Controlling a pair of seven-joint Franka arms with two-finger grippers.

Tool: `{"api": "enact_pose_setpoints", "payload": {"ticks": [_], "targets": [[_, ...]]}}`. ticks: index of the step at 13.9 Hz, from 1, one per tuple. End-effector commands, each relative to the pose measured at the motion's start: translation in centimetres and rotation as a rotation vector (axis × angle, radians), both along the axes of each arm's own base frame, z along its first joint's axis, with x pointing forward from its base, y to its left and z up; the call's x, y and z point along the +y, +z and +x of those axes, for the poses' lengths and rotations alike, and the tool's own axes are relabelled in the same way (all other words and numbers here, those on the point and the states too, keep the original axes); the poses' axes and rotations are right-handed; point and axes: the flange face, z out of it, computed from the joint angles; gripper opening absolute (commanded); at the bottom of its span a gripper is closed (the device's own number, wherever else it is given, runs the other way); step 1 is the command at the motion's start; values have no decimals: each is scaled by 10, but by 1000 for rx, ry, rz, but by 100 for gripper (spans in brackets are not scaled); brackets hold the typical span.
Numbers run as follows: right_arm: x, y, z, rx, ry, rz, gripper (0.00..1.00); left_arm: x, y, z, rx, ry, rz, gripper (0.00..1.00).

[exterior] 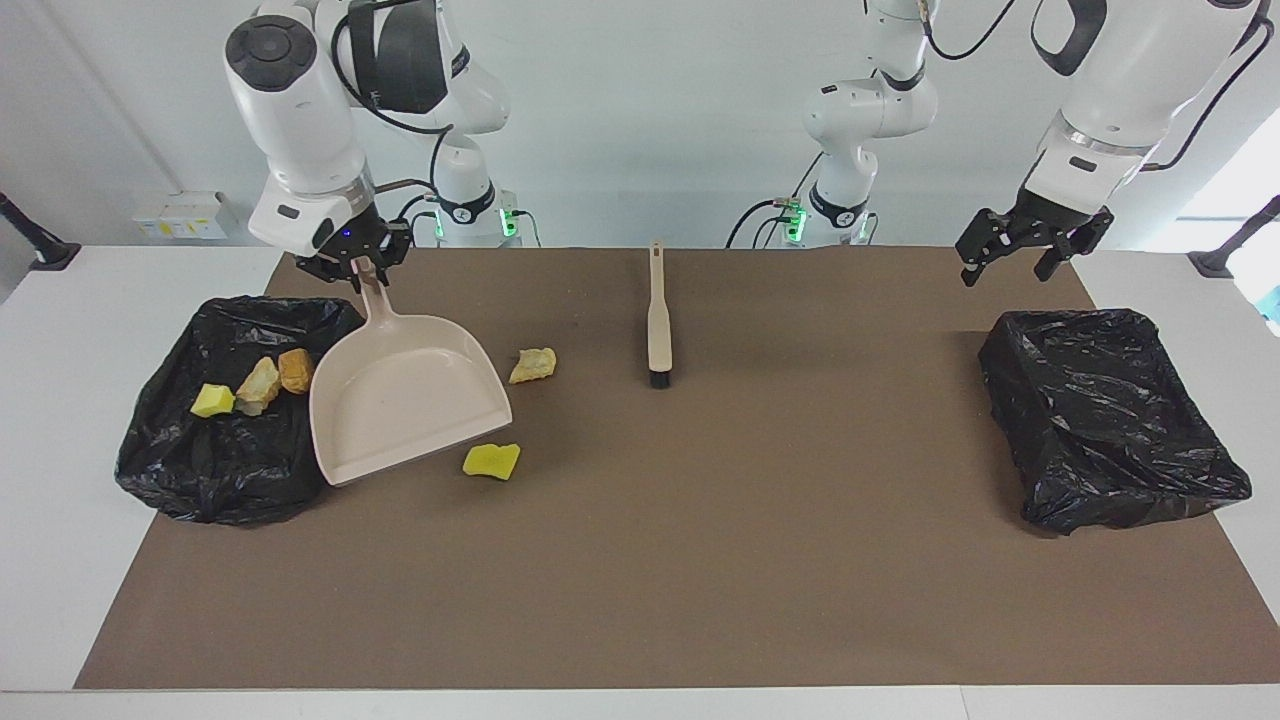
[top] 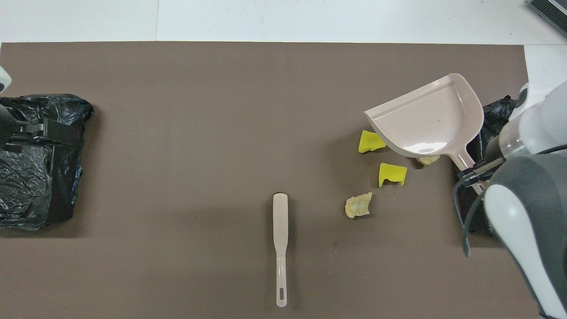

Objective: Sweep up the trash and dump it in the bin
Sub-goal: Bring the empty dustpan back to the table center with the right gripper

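My right gripper (exterior: 363, 268) is shut on the handle of the beige dustpan (exterior: 405, 395), which hangs tilted and empty over the mat beside the black-lined bin (exterior: 190, 480). In that bin lie a yellow sponge bit (exterior: 212, 401), a tan chunk (exterior: 258, 385) and an orange-brown chunk (exterior: 295, 370). Loose trash on the mat: two yellow sponge bits (top: 371, 141) (top: 392, 173) and two bread-like chunks (top: 359, 204) (top: 428, 159). The dustpan (top: 425, 117) partly covers one sponge bit and one chunk. My left gripper (exterior: 1015, 255) hangs open, waiting.
A beige brush (exterior: 657, 320) with black bristles lies on the brown mat midway between the arms, its handle toward the robots. A second black-lined bin (exterior: 1110, 420) sits at the left arm's end, under the left gripper (top: 48, 134).
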Motion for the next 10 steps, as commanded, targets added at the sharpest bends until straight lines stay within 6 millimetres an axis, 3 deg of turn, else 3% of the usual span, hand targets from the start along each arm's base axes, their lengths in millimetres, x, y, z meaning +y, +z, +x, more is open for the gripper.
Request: {"api": "enact_pose_setpoints", "payload": {"ticks": [1,4,6,8,10], "targets": [[39,-15,10,-30,-106,46,0,3,5,-10,13,19,-5,100],[98,-39,19,-61,-210,71,0,3,5,-9,-2,4,-7,100],[135,-66,23,-52,-278,69,0,2,2,-6,-10,-4,-8,100],[178,-76,32,-82,-318,107,0,1,-5,-7,1,-10,-6,100],[221,-105,37,-82,-384,116,0,1,-4,-5,-11,-52,-6,100]]}}
